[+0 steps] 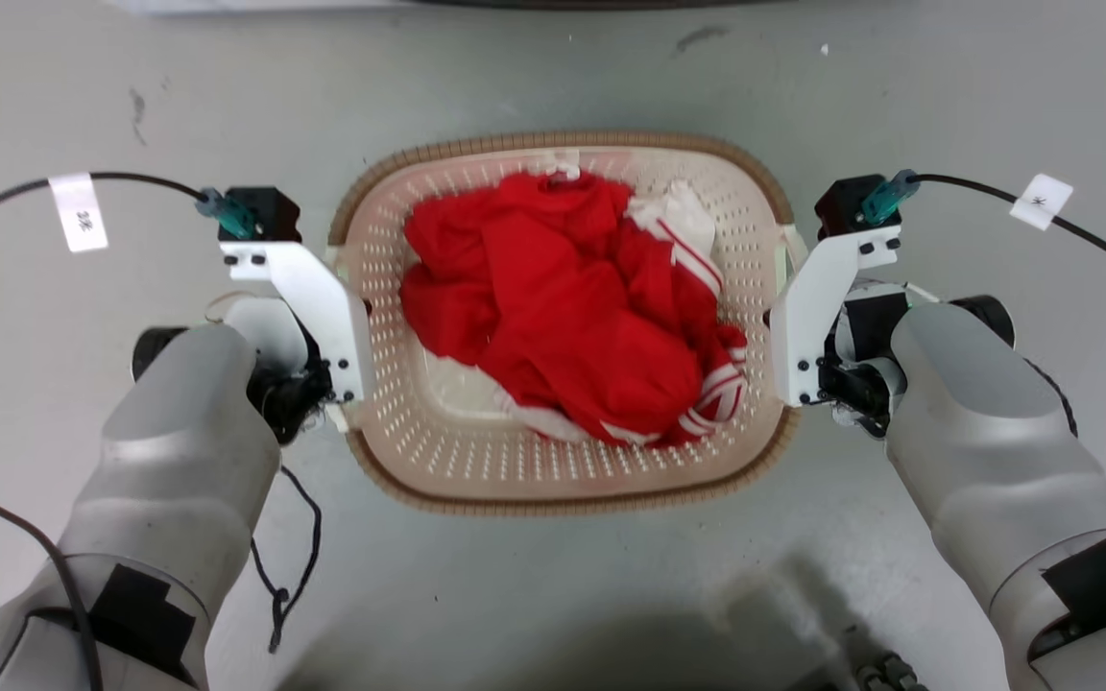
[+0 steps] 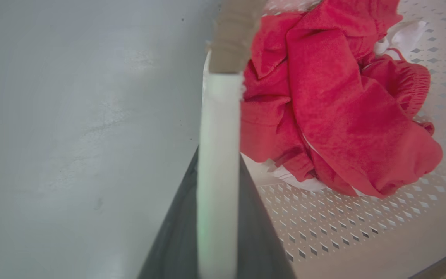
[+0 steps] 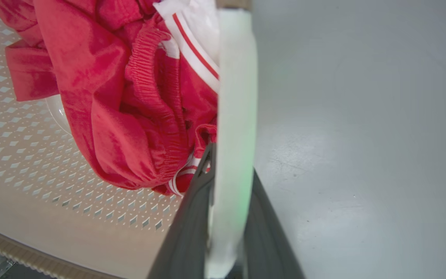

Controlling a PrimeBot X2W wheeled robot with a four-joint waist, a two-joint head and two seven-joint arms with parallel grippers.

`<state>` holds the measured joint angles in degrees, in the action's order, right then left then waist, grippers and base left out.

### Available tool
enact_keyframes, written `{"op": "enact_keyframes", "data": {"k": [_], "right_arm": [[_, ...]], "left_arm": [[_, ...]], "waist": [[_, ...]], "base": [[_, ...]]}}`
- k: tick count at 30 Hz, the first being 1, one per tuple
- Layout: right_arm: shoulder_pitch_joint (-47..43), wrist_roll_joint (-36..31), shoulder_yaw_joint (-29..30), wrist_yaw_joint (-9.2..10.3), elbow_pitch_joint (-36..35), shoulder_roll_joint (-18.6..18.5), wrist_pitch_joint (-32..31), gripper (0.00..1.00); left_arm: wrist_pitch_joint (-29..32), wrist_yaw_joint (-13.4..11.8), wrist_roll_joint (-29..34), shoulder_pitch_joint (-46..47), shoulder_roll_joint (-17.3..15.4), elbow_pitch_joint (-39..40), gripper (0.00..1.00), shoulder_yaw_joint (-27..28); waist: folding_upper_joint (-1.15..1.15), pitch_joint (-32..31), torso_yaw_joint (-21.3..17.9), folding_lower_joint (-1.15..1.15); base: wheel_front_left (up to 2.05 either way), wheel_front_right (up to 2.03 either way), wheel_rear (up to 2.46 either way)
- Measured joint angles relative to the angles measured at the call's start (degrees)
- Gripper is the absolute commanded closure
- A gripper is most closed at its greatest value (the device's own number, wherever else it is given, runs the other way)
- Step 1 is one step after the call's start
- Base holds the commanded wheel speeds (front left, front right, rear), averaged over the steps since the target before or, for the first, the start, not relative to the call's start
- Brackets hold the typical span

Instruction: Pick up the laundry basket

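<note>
One laundry basket (image 1: 563,504) is sitting between the arms, apparently on the grey floor (image 1: 899,96); two hands are working, the left hand (image 2: 219,162) clamping one white handle (image 2: 219,116), the right hand (image 3: 231,159) clamping the other handle (image 3: 234,77); red-and-white clothes (image 1: 572,307) are lying heaped inside, their number impossible to tell. Uneven lifting is likely risking a tilt that spills the clothes; thin handles may be slipping from narrow grips.

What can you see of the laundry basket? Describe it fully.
The laundry basket is cream perforated plastic, rounded-rectangular, with a brown woven-look rim, upright on or just above the grey floor. Red and white clothes lie crumpled inside. The left gripper and right gripper each pinch a white side handle.
</note>
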<state>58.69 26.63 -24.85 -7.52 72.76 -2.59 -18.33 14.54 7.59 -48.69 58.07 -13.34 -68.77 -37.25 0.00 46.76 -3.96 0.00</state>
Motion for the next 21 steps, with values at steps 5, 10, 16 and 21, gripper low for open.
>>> {"op": "enact_keyframes", "data": {"k": [5, 10, 16, 21], "right_arm": [[-1.12, 3.26, -2.24, 0.02, -0.40, -0.14, -6.28, 1.00], [-3.00, 6.11, -5.17, 0.03, -1.60, -0.32, -11.24, 1.00], [-5.03, 8.35, -7.34, 0.12, -1.32, -0.53, -15.06, 1.00], [-6.89, 9.39, -8.50, 0.12, -0.63, -0.47, -16.97, 1.00]], "left_arm": [[4.23, -0.01, -2.65, -1.79, 0.34, -0.30, 1.00, -0.76], [7.47, -0.02, -4.64, -4.13, 0.41, -0.38, 1.00, -1.60], [11.14, -0.08, -6.82, -6.44, 1.41, -1.11, 1.00, -2.55], [13.11, -0.08, -8.08, -8.57, 1.87, -1.93, 1.00, -2.91]], "waist": [[0.00, -3.68, 0.13, 0.00], [0.00, -8.13, 0.22, 0.00], [0.00, -13.55, 0.66, 0.00], [0.00, -18.52, 1.01, 0.00]], "base": [[0.00, 0.00, 0.00], [0.00, 0.00, 0.00], [0.00, 0.00, 0.00], [0.00, 0.00, 0.00]]}}
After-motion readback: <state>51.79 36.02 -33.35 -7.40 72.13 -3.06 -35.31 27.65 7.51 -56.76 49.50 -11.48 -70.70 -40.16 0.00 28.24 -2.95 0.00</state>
